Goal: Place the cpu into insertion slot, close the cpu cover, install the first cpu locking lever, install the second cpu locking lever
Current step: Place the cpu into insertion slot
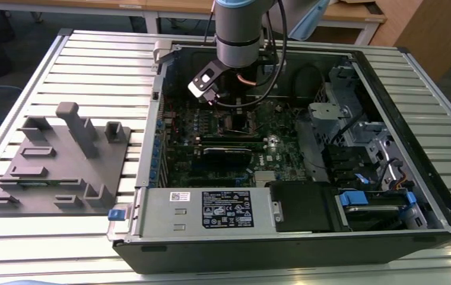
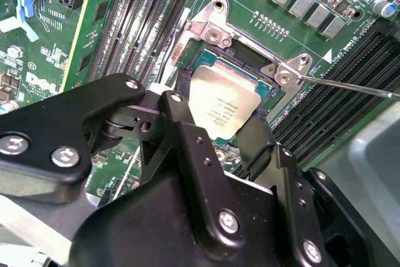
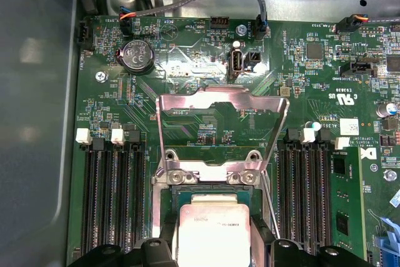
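Note:
The cpu (image 2: 224,103), a flat square chip with a silver-tan top, sits at the insertion slot (image 2: 265,78) on the green board; a strip of dark socket shows past its far edge. My gripper (image 2: 222,132) has black fingers (image 2: 181,123) pressed against two opposite sides of the chip, shut on it. In the first wrist view the cpu (image 3: 214,229) lies between the fingertips (image 3: 156,251). The cpu cover (image 3: 222,101) stands raised behind the slot. A thin locking lever (image 2: 350,84) sticks out free beside the socket. In the exterior view my gripper (image 1: 237,100) hangs just above the slot (image 1: 237,122).
Long black memory slots (image 3: 112,198) flank the socket on both sides. A coin battery (image 3: 137,55) and cables lie behind the cover. The grey power supply box (image 1: 202,211) fills the case front. A grey fixture plate (image 1: 55,160) lies on the table at the exterior view's left.

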Robot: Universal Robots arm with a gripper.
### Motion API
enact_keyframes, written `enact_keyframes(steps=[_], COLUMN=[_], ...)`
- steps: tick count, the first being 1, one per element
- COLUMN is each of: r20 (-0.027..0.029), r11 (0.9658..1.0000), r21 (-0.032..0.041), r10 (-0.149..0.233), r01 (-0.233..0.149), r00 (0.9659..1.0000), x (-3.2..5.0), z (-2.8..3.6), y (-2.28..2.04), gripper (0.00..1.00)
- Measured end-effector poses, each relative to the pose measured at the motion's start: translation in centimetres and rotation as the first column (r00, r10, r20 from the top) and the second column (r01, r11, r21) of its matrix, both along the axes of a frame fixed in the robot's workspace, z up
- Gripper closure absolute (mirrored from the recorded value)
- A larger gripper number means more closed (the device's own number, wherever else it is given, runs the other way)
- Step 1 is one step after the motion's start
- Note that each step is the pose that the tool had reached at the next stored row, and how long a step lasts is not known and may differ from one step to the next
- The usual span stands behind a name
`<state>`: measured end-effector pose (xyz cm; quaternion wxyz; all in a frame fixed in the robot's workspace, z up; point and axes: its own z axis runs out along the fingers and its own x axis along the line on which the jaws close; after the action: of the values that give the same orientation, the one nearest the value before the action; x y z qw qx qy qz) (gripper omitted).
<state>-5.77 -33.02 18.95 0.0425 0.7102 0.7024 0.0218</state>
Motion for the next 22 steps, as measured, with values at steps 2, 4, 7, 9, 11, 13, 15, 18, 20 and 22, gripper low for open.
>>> enact_keyframes(steps=[2,4,7,9,11,13,15,18,20,22], r20=[0.0000,0.0000,-0.0001,-0.0001,-0.0001,-0.0001,-0.0001,-0.0002,-0.0001,-0.0001], r11=[1.0000,1.0000,1.0000,1.0000,1.0000,1.0000,1.0000,1.0000,1.0000,1.0000], r21=[-0.0001,0.0000,-0.0002,-0.0001,-0.0003,-0.0002,-0.0002,-0.0002,-0.0002,-0.0002], r10=[0.000,0.000,0.000,0.000,0.000,0.000,0.000,0.000,0.000,0.000], r01=[0.000,0.000,0.000,0.000,0.000,0.000,0.000,0.000,0.000,0.000], r00=[1.0000,1.0000,1.0000,1.0000,1.0000,1.0000,1.0000,1.0000,1.0000,1.0000], x=[0.00,0.00,0.00,0.00,0.00,0.00,0.00,0.00,0.00,-0.01], z=[0.00,-0.01,-0.01,-0.02,-0.02,-0.02,-0.02,-0.02,-0.03,-0.03], y=[0.00,0.00,0.00,0.00,-0.01,-0.01,-0.01,-0.01,-0.01,-0.01], gripper=[0.46,0.46,0.46,0.46,0.46,0.46,0.46,0.46,0.46,0.46])
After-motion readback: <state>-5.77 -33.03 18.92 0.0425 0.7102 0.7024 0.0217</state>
